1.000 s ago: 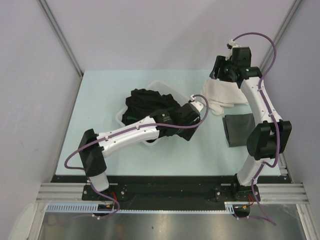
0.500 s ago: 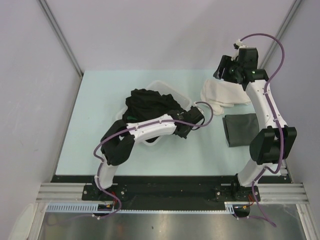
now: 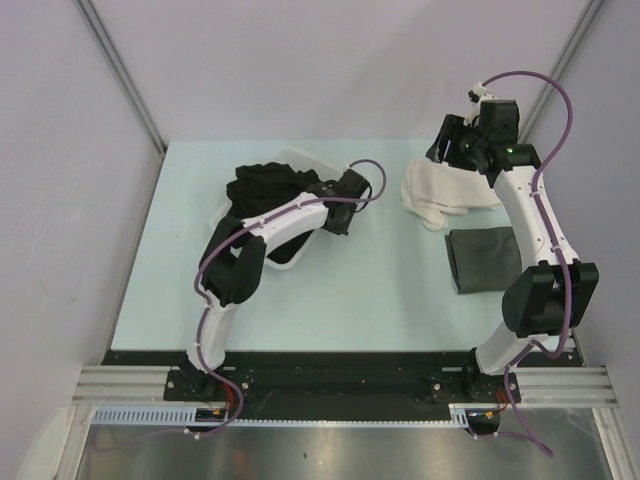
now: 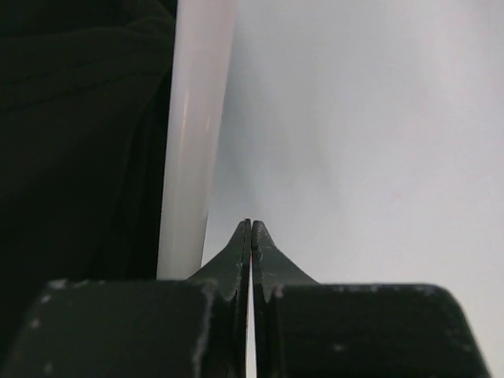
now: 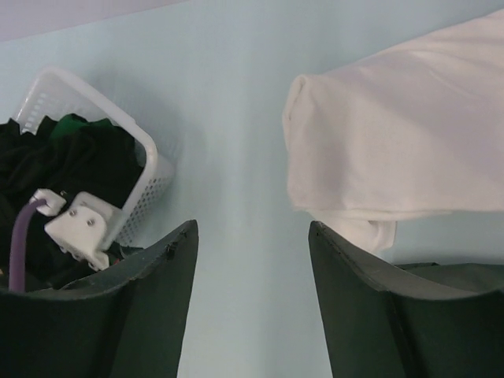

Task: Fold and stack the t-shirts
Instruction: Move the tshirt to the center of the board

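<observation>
Shirts in three places: black t-shirts (image 3: 262, 185) heaped in white tub (image 5: 150, 169), upper left of centre; cream-white t-shirt (image 3: 455, 190) folded at upper right; dark grey t-shirt (image 3: 485, 260) folded just below it on surface (image 3: 380, 290). Left gripper (image 4: 250, 235) fully closed, empty, beside tub rim. Right gripper (image 5: 252, 236) part open, empty, above cream-white t-shirt.

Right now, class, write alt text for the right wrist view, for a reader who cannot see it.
The right gripper hangs open over a pale blue table. A cream-white t-shirt lies folded at upper right; a white tub holding black t-shirts sits at left.
</observation>
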`<state>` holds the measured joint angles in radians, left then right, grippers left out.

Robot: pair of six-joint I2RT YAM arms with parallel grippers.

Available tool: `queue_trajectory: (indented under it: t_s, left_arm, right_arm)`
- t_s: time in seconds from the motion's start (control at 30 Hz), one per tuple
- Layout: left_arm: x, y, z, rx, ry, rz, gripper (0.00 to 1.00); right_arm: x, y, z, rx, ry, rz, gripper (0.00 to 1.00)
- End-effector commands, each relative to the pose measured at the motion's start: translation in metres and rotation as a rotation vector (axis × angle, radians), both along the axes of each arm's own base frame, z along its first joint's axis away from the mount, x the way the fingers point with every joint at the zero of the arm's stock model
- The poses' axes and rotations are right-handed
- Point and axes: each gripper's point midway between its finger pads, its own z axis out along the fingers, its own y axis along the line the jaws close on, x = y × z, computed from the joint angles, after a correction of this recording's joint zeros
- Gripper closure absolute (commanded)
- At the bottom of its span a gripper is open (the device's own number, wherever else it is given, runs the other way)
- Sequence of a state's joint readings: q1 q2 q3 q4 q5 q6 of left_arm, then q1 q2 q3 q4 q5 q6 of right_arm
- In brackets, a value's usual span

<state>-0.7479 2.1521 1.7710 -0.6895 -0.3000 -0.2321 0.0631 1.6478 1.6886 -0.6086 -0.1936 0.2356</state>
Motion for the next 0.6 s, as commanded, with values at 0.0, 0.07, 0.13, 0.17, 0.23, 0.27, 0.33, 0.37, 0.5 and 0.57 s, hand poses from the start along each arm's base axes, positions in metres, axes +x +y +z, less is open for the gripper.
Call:
queue_trajectory:
  t_s: [0.0, 0.07, 0.13, 0.17, 0.23, 0.27, 0.33, 0.37, 0.5, 0.57]
  left_arm:
    - [0.043, 0.065, 0.001, 0.093, -0.038, 0.098, 1.00]
    - [0.051, 0.092, -0.004, 0.137, -0.020, 0.151, 1.00]
    - [0.061, 0.120, -0.004, 0.152, -0.013, 0.223, 1.00]
    - [0.063, 0.127, -0.003, 0.138, -0.011, 0.252, 1.00]
    - [0.070, 0.147, -0.005, 0.107, 0.000, 0.295, 1.00]
    - [0.076, 0.152, -0.001, 0.092, -0.020, 0.308, 1.00]
    - [0.089, 0.165, 0.007, 0.082, -0.044, 0.335, 1.00]
    - [0.094, 0.170, 0.006, 0.091, -0.048, 0.336, 1.00]
    - [0.120, 0.189, 0.015, 0.109, -0.084, 0.369, 1.00]
    - [0.131, 0.205, 0.017, 0.109, -0.089, 0.417, 1.00]
  right_arm:
    - [-0.002, 0.001, 0.026, 0.019, -0.072, 0.008, 0.37]
    - [-0.002, 0.001, 0.025, 0.016, -0.069, 0.008, 0.37]
    - [-0.003, -0.001, 0.023, 0.011, -0.066, 0.004, 0.37]
    - [-0.004, 0.000, 0.023, 0.009, -0.066, 0.006, 0.37]
    - [-0.004, 0.000, 0.025, 0.013, -0.070, 0.010, 0.37]
    - [-0.004, 0.001, 0.024, 0.015, -0.067, 0.010, 0.36]
    - [-0.004, 0.002, 0.024, 0.019, -0.066, 0.014, 0.36]
    - [-0.005, 0.001, 0.024, 0.020, -0.066, 0.014, 0.36]
    - [-0.007, 0.003, 0.019, 0.031, -0.050, 0.021, 0.36]
    - [-0.008, 0.005, 0.015, 0.036, -0.040, 0.027, 0.36]
